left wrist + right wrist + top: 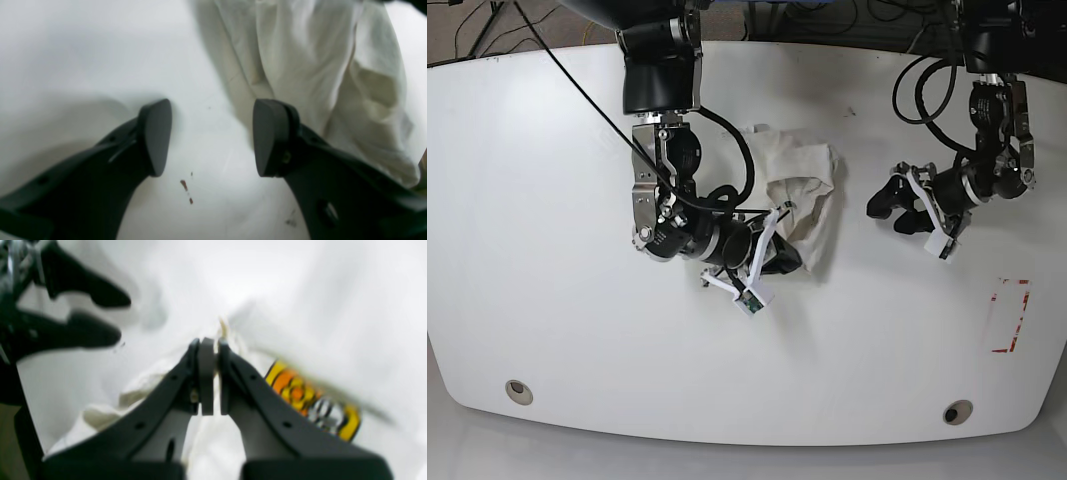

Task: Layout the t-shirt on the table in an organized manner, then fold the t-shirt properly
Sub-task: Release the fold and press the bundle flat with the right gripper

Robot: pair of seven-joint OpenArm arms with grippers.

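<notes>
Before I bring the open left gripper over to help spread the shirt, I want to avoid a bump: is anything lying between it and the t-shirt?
Nothing visible. Only bare table lies between the left gripper and the crumpled t-shirt. The right gripper is shut above the shirt.

White table [547,300] w/ crumpled t-shirt [802,190] mid-top, red rectangle mark [1011,316] at right, maybe tape.

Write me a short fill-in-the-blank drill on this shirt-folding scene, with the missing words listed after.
1. The right gripper is shut above the ____.
2. The left gripper has its jaws ____ and holds nothing.
3. The t-shirt lies ____ on the table, not spread flat.
4. The rectangle mark is outlined in ____.

Missing words: t-shirt; open; crumpled; red
</notes>
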